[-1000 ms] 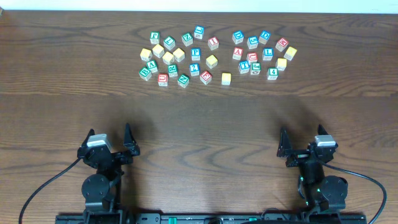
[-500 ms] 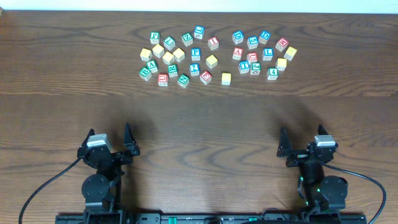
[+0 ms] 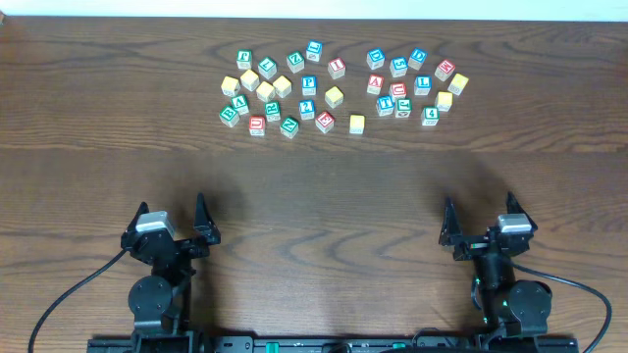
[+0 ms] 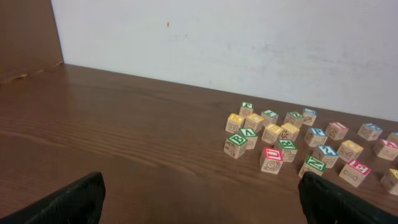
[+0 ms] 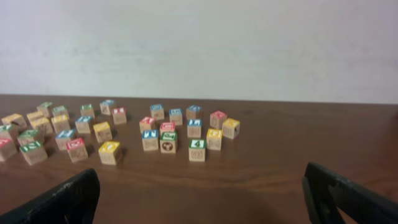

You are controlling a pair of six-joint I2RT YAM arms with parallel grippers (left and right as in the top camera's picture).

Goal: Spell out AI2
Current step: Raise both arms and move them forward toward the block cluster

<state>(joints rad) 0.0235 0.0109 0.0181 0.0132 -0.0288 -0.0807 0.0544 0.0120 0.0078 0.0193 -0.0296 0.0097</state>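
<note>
- Left gripper (image 3: 174, 218): sits at the near edge of the table (image 3: 314, 196), on the left; jaws spread wide, gripping nothing.
- Right gripper (image 3: 479, 221): sits at the near edge on the right, well apart from the left one; jaws likewise wide open and empty.
- Blocks (image 3: 334, 96): lie scattered in a loose band at the far side of the table, well away from both grippers, none stacked.
- Fall into two loose groups, a larger one on the left and a smaller one on the right.
- Show coloured top faces in red, blue, green and yellow.
- Red A block (image 3: 374, 84): stands at the left end of the right group, among its neighbours.
- Red I block (image 3: 337, 68): stands near the gap between the groups, toward the far edge.
- Cannot tell for certain which block carries the 2; most characters too small to read.
- Appear in both wrist views far ahead of the dark fingertips, with a pale wall (image 4: 249, 43) behind.
</note>
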